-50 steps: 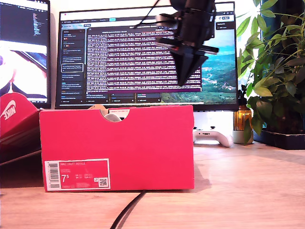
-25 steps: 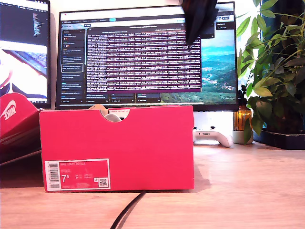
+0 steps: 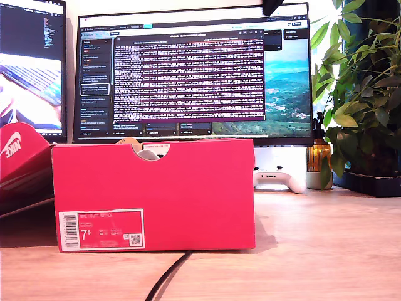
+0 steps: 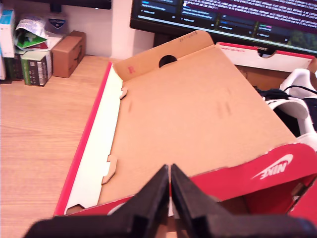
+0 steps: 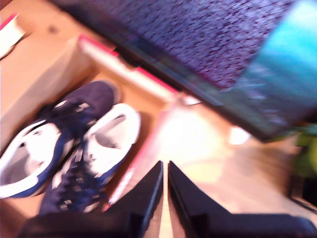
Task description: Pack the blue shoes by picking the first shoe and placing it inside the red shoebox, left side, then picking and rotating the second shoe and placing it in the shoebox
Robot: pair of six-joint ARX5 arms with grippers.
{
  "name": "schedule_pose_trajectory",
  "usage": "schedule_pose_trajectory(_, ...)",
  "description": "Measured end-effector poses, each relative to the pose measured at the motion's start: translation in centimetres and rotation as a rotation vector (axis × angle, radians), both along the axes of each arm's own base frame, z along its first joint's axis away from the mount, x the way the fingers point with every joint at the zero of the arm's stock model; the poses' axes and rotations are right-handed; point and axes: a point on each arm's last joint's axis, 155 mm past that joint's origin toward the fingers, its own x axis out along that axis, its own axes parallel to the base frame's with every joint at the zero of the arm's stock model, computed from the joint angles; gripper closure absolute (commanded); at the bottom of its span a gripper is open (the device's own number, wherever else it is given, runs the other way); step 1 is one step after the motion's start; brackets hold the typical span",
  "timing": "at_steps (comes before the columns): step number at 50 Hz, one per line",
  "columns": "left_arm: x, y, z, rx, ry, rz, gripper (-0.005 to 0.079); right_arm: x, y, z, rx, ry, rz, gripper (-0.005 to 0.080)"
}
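**Both shoes boxed, grippers empty**

Wooden desk [image 3: 326, 251] w/ big monitor [image 3: 188, 69] behind, plant [image 3: 363, 94] at the exterior view's right, white game controller [image 3: 280, 179] beside the box. Red shoebox [image 3: 156, 194] sits centre-left in the exterior view, notch in its top edge, white 7.5 label [image 3: 101, 230] lower left on its face; black cable [image 3: 168, 279] runs out from under it. Red lid [image 4: 198, 129] hinged open, cardboard inside showing, swoosh on its rim. Both blue shoes [image 5: 74, 148] lie side by side inside the box, heel-to-toe; view is blurred. My first gripper [image 4: 170, 171] hangs over the lid, jaws together, holding nothing. My second gripper [image 5: 165, 166] hangs above the desk just beside the box, jaws nearly together, empty.
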Motion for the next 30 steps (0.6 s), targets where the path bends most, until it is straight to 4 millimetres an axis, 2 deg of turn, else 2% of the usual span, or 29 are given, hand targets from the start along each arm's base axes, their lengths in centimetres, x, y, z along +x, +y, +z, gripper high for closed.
schedule_pose_trajectory(16,0.0,0.0,0.0,0.0,0.0,0.0,0.0764,-1.3,-6.8,5.5,0.045,-0.131,-0.151,0.0762)
schedule_pose_trajectory(30,0.0,0.0,0.0,0.0,0.0,0.0,0.0764,-5.7,-10.9,11.2,0.101,-0.277,-0.233,0.0762)
